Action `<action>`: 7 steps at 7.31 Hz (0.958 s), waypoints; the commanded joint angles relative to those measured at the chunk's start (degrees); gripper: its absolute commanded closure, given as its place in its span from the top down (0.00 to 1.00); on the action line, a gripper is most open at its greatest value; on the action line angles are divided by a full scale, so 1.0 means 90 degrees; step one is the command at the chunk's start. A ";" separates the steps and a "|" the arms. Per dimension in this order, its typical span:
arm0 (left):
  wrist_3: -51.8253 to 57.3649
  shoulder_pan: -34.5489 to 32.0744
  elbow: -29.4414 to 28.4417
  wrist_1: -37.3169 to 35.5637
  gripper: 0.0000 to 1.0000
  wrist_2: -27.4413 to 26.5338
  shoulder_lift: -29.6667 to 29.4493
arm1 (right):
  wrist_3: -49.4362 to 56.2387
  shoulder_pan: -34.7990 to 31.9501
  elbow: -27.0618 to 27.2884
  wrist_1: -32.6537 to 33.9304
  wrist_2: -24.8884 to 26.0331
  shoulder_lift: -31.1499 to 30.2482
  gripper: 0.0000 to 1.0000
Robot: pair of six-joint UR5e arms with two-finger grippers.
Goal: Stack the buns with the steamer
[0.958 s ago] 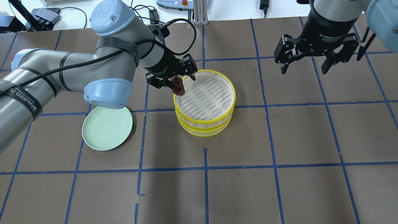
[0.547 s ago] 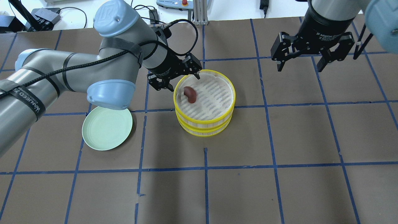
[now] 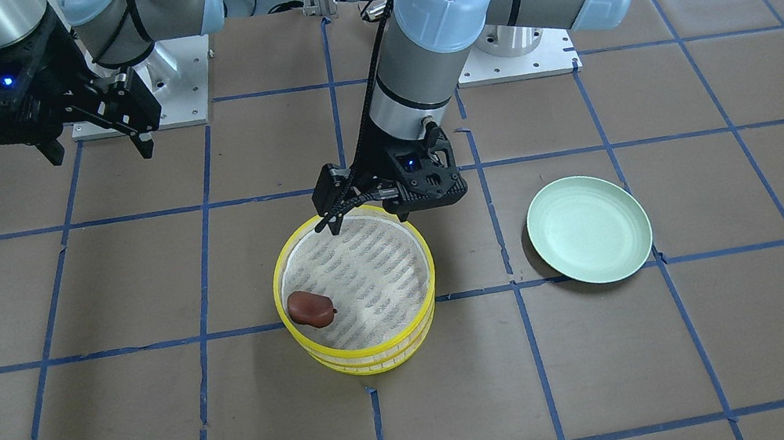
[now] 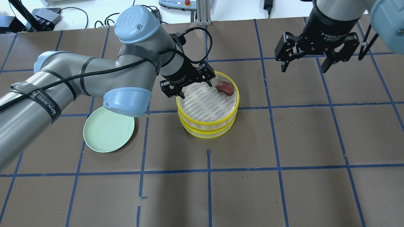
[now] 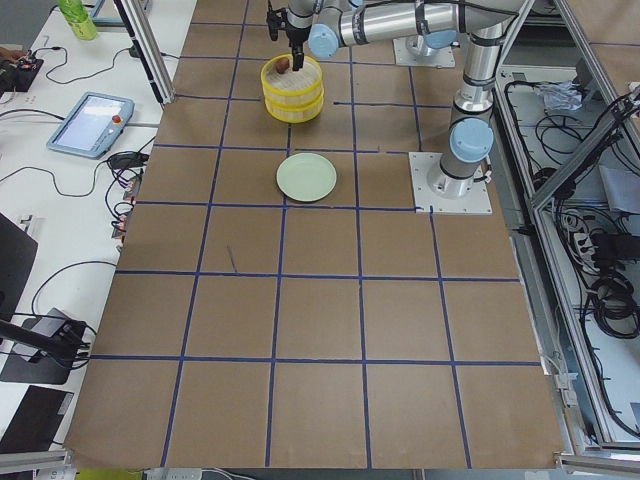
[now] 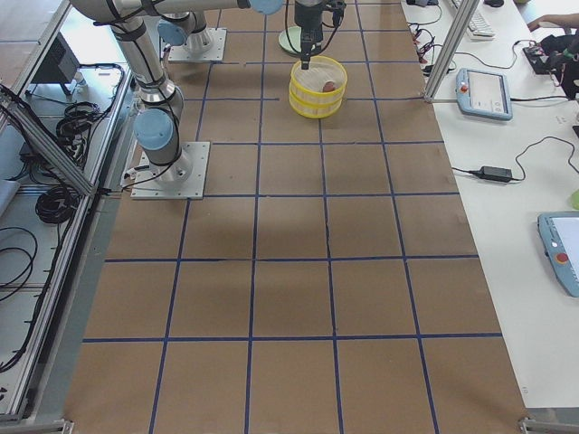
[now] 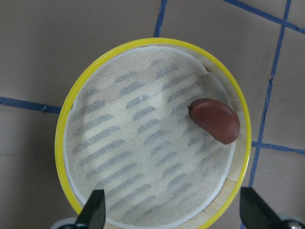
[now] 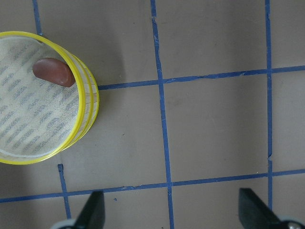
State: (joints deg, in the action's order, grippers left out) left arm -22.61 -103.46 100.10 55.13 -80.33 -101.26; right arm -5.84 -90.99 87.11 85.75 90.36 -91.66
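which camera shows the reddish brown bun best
The left wrist-mounted view: the reddish-brown bun is large, sharp and unblocked on the steamer liner. The right wrist view shows it smaller, near a corner; overhead and front-facing show it small; both side views give only a speck.

Silver arms (image 4: pixel 64 67), pale-blue joint caps (image 4: pixel 136 19), black cables (image 4: pixel 94 73).

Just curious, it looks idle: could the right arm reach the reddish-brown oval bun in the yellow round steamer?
Probably yes. The bun lies uncovered at the steamer's edge nearest the right arm, whose jaws stand open; the left arm is over the far rim.
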 commanded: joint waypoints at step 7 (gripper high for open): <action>0.3850 0.2480 -0.0456 0.2625 1.00 -0.0691 0.1384 | -0.0054 -0.0008 -0.0040 0.0303 -0.0001 -0.0002 0.99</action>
State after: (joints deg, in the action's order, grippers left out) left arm 9.72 -84.49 97.72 70.25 -84.98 -92.34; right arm -6.23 -91.06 86.93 86.49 90.35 -91.75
